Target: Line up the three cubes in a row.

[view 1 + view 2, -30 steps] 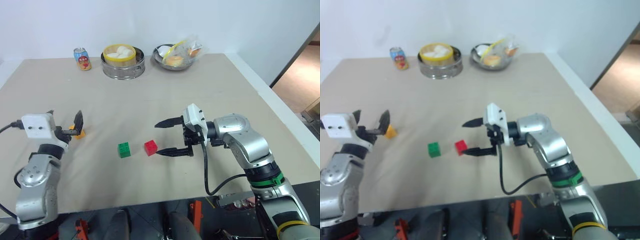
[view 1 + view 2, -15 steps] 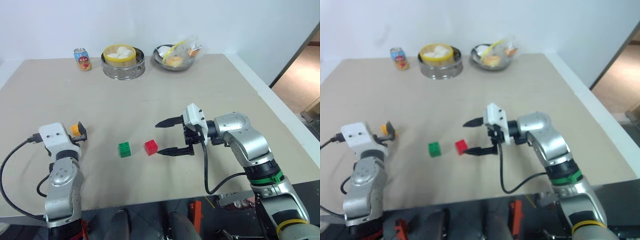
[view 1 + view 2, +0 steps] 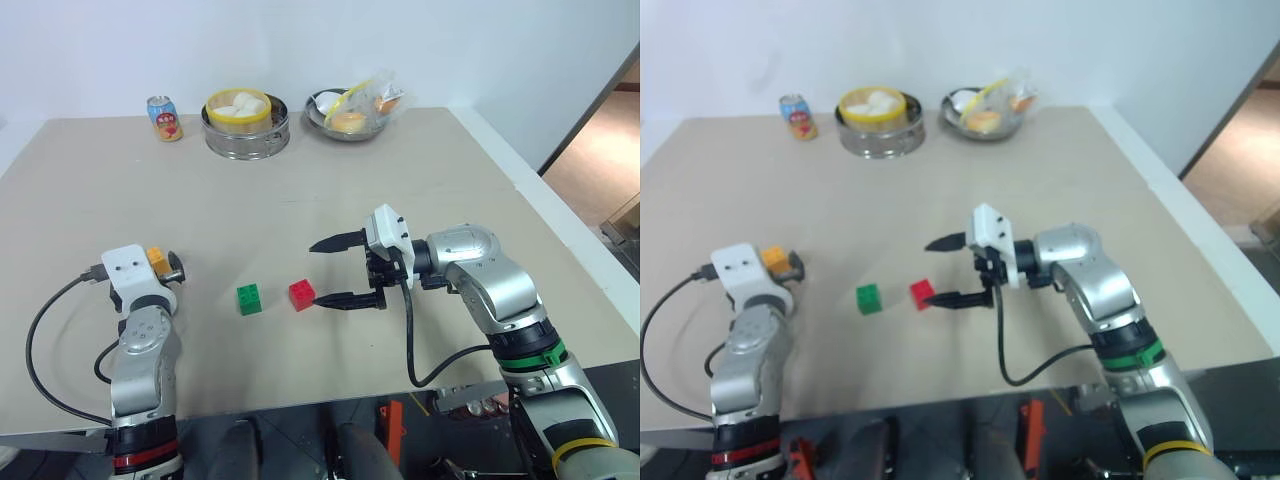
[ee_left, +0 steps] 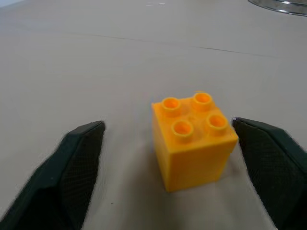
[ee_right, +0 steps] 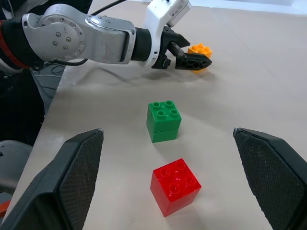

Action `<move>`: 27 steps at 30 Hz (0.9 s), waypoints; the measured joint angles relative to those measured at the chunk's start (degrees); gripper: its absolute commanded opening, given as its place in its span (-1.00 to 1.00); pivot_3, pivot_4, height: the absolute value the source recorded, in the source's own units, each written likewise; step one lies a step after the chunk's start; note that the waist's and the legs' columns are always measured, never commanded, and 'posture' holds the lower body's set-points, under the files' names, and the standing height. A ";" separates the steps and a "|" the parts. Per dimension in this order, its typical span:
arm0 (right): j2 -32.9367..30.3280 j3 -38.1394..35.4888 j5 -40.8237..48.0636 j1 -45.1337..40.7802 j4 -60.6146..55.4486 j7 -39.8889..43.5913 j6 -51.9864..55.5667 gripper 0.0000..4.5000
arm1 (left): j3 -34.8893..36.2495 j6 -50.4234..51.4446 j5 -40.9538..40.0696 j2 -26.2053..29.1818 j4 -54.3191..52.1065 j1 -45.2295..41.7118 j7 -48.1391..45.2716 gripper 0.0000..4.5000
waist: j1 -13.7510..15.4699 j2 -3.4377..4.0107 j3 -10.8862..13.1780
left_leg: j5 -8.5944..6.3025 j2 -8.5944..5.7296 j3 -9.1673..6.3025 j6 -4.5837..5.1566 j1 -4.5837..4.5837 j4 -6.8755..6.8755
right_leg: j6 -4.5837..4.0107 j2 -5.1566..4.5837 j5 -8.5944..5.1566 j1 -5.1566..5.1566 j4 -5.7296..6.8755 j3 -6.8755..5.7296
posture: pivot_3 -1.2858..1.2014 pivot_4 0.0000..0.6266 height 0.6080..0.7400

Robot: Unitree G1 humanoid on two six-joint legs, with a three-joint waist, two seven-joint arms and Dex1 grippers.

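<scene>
The left gripper (image 4: 168, 153) is down on the bench (image 3: 400, 190) with the orange-yellow cube (image 4: 193, 138) sitting between its fingers (image 4: 79, 167) — one finger looks right at the cube's edge, the other has a clear gap, so not clamped yet. The right gripper (image 3: 335, 271) hangs wide apart, nothing in it, with the red cube (image 3: 302, 294) just beside its lower fingertip. The green cube (image 3: 249, 299) sits just past the red one, between the two grippers.
</scene>
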 measured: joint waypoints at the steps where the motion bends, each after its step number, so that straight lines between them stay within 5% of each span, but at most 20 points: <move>1: -0.03 0.00 0.00 0.01 -0.03 -0.12 0.00 1.00 | 0.17 -0.32 0.01 0.02 0.36 -0.22 0.10 0.31 | 0.00 0.00 0.00 | 0.00 0.00 0.00 0.00 0.00 0.00 | 0.00 0.00 0.00 0.00 0.00 0.00 | 0.03 -0.52 1.00; 6: -0.07 0.00 0.00 0.01 -0.04 -0.30 0.00 1.00 | 0.45 -1.56 0.03 0.70 2.94 -1.79 -0.07 -0.41 | 0.00 0.00 0.00 | 0.00 0.00 0.00 0.00 0.00 0.00 | 0.01 0.00 0.01 0.00 0.00 0.00 | 0.03 -0.52 1.00; 14: -0.05 0.00 -0.07 0.00 -0.04 -0.34 -0.12 1.00 | 1.30 -2.30 -3.65 4.32 4.24 -1.96 -5.98 -0.41 | -0.02 0.00 0.00 | -0.01 0.00 -0.01 -0.01 0.00 -0.02 | 0.02 0.01 0.01 -0.04 0.00 -0.01 | 0.03 -0.52 1.00; 22: 0.02 -0.02 -0.31 -0.90 0.74 -0.13 -0.83 1.00 | -0.30 -15.39 -19.38 29.74 10.31 5.11 -58.45 -0.41 | -0.15 0.02 0.01 | -0.13 0.01 0.04 -0.21 -0.01 -0.23 | -0.27 -0.04 -0.15 -0.24 -0.01 -0.02 | 0.03 -0.52 1.00; 27: -0.01 -0.04 -0.62 -1.36 1.20 -0.03 -1.38 1.00 | -2.81 -19.11 -19.90 39.01 21.41 2.05 -76.80 -0.41 | 0.09 0.02 0.02 | -0.13 0.03 0.03 -0.21 -0.07 -0.32 | -0.30 -0.09 -0.21 -0.30 -0.03 -0.08 | 0.03 -0.52 1.00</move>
